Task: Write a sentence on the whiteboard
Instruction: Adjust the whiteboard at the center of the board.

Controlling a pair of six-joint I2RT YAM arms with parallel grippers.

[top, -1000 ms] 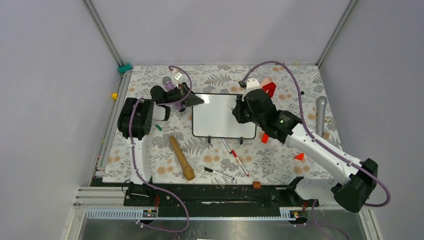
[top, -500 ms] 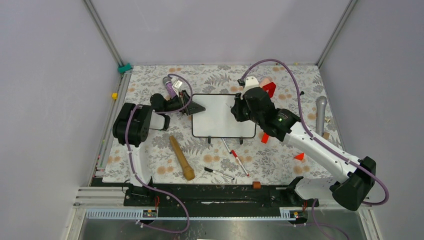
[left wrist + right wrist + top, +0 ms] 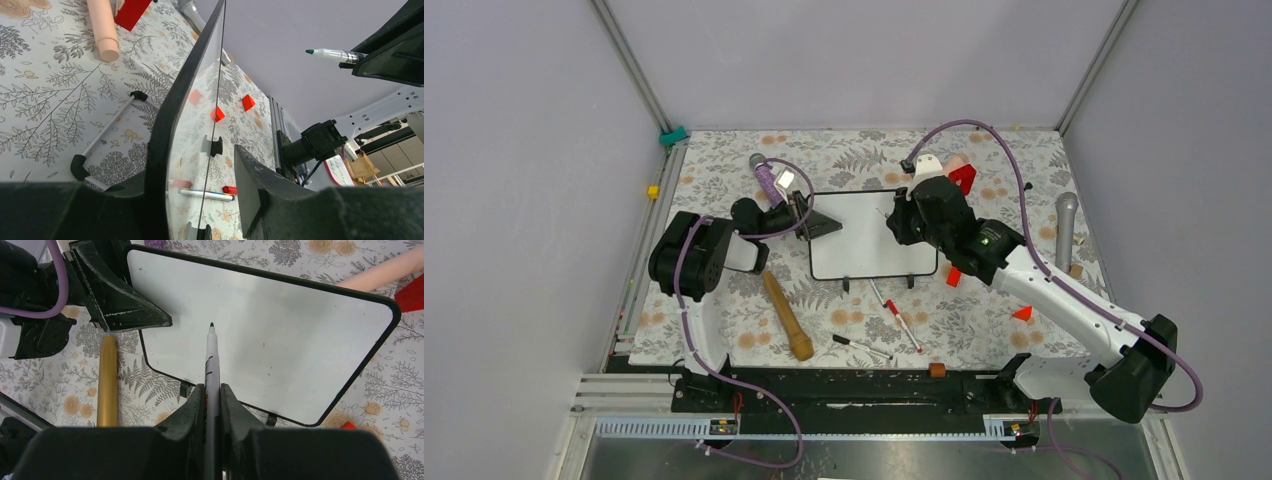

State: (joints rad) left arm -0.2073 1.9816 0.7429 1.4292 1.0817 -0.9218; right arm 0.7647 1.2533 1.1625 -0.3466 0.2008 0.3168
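The whiteboard (image 3: 874, 235) lies mid-table, its face blank; no green sentence shows on it. My left gripper (image 3: 824, 225) reaches over its left edge. In the left wrist view its jaws (image 3: 195, 160) straddle the black frame (image 3: 170, 115), with a gap left at the upper finger (image 3: 260, 185), so it is open. My right gripper (image 3: 902, 215) hovers over the board's right part, shut on a green-tipped marker (image 3: 211, 360). The marker tip is above the board (image 3: 270, 330) and apart from it. The marker also shows in the left wrist view (image 3: 332, 54).
A gold-brown microphone lies front left of the board. Three pens (image 3: 902, 318) (image 3: 861, 346) lie in front. Red blocks (image 3: 962, 178) (image 3: 1024, 313) and a grey microphone (image 3: 1065, 230) sit to the right. A purple item (image 3: 764, 170) lies behind the left gripper.
My left gripper has slid forward and right along the board's left edge, further over its corner. The board has shifted slightly toward the front. The right gripper with the marker has stayed almost still.
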